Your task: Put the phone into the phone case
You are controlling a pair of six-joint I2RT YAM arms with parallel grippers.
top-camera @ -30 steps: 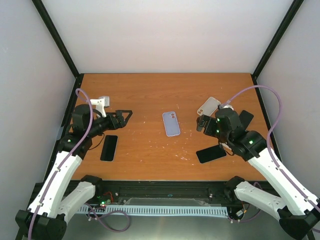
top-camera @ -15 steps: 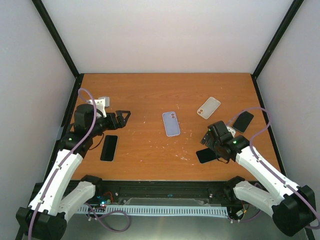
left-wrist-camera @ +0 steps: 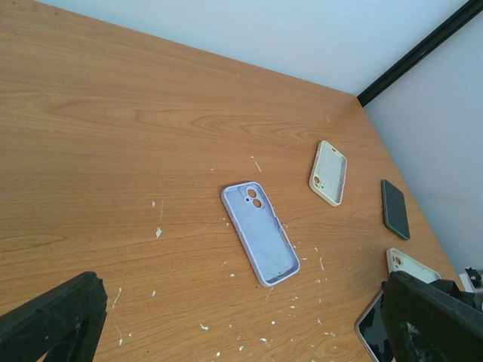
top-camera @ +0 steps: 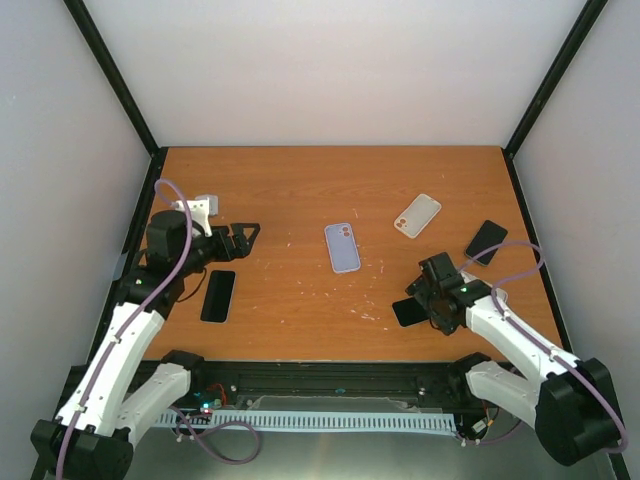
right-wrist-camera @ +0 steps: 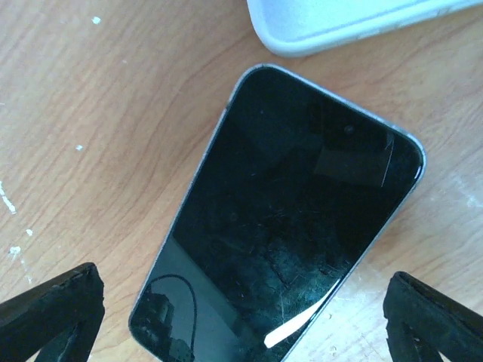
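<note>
**Hovering over the phone, right pincer spread wide**

Lying flat and screen up on the worktop (top-camera: 300, 180), the black phone (right-wrist-camera: 279, 219) sits close to the near edge, towards the near right corner. The right pincer (right-wrist-camera: 241, 313) hangs just above it with its jaws well apart. One dark fingertip (right-wrist-camera: 53, 309) shows on each side of the phone's lower end, and whether either one touches the phone cannot be told. Just past the phone's far end, the right wrist view shows the rounded rim of a pale thing (right-wrist-camera: 355, 19), apart from the phone.

The lilac case (top-camera: 343, 247) lies flat near the middle of the worktop, well apart from the phone, with nothing on it or in it.

The left pincer (top-camera: 243, 235) is raised near the left edge, jaws apart and holding nothing, facing the lilac case.

A cream case (top-camera: 417, 214) lies towards the far right. A dark phone (top-camera: 486, 240) lies by the right edge, and another black phone (top-camera: 218, 295) rests near the left edge beside the left arm
</note>
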